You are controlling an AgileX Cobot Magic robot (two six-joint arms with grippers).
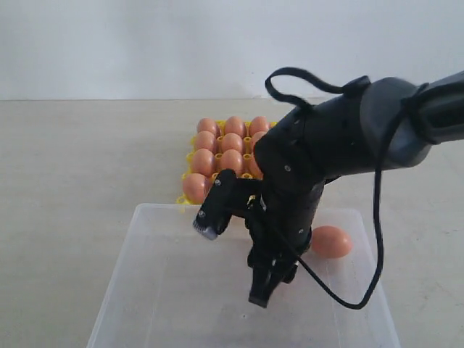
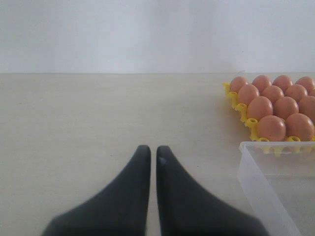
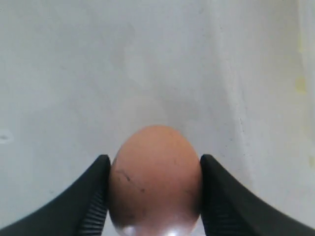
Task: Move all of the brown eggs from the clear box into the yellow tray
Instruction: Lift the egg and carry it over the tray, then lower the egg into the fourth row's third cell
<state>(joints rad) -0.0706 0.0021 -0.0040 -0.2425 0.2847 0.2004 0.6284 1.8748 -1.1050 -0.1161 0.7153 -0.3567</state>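
My right gripper (image 3: 155,157) is shut on a speckled brown egg (image 3: 155,179), with both fingers touching its sides above the floor of the clear box (image 3: 74,73). In the exterior view the gripper (image 1: 270,279) points down inside the clear box (image 1: 119,283) and the arm hides that egg. Another brown egg (image 1: 330,242) lies in the box to the gripper's right. The yellow tray (image 1: 183,197) behind the box holds several brown eggs (image 1: 217,161). My left gripper (image 2: 153,150) is shut and empty over the bare table, left of the box corner (image 2: 251,167) and the yellow tray (image 2: 239,107).
A beige table (image 1: 72,167) runs back to a white wall (image 1: 145,43). A black cable (image 1: 377,217) loops from the right arm over the box's right side.
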